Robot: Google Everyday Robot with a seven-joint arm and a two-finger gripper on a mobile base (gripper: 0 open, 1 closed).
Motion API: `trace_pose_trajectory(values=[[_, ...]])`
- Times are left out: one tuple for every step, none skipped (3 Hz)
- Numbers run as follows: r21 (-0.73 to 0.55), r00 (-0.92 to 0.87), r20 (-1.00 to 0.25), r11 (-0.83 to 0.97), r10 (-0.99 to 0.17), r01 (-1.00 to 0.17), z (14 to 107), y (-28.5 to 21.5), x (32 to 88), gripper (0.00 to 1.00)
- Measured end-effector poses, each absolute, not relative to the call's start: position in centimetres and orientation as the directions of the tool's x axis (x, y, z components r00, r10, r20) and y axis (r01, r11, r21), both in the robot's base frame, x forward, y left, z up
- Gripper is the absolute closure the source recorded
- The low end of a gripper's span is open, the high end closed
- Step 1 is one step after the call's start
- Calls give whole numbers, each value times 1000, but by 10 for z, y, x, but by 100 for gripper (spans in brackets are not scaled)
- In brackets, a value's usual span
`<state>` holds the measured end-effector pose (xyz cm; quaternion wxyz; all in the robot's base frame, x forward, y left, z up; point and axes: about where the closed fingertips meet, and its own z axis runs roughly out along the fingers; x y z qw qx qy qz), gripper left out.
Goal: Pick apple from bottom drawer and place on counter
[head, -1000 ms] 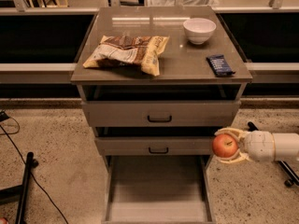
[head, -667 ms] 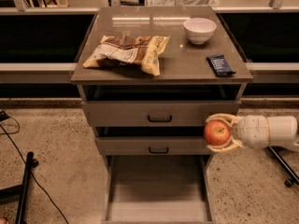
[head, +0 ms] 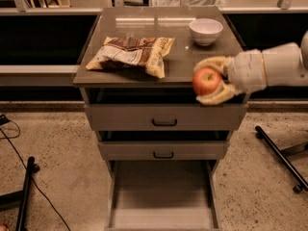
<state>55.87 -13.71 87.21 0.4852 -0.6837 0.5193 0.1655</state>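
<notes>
A: What differs from a second ago?

B: The apple is higher. Then it hung off to the right of the cabinet, level with the middle drawer. Now it sits level with the front edge of the worktop, at the right front corner.

A: And the tool?

B: The tool has come up with it, on the white arm that reaches in from the right. It has also moved a little to the left, so it now overlaps the corner of the worktop.

A: How far open is it?

B: Only as wide as the fruit. Its two pale fingers clamp the apple, one above and one below, and touch nothing else that I can see.

A: Is the apple on the worktop?

B: It is in the grip. Whether it hangs over the surface or just in front of the edge, I cannot tell from this angle.

A: The rest?

B: The bottom drawer stands pulled out towards the camera — well below the apple. The top drawer and the middle one are shut or nearly so. On the worktop a crumpled snack bag lies left of centre, and a white bowl stands at the back right, behind the tool and apart from it.
</notes>
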Motion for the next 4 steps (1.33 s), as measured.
trace_pose_trajectory(values=[[-405,314,-779,54,-543,-913,901,-126,607,100],[-342,220,-827,153,-518,-927,917,-124,656,100],[-307,148,-856,258,-495,-916,914,-122,689,100],[-262,67,-867,337,-493,-904,876,-122,714,100]])
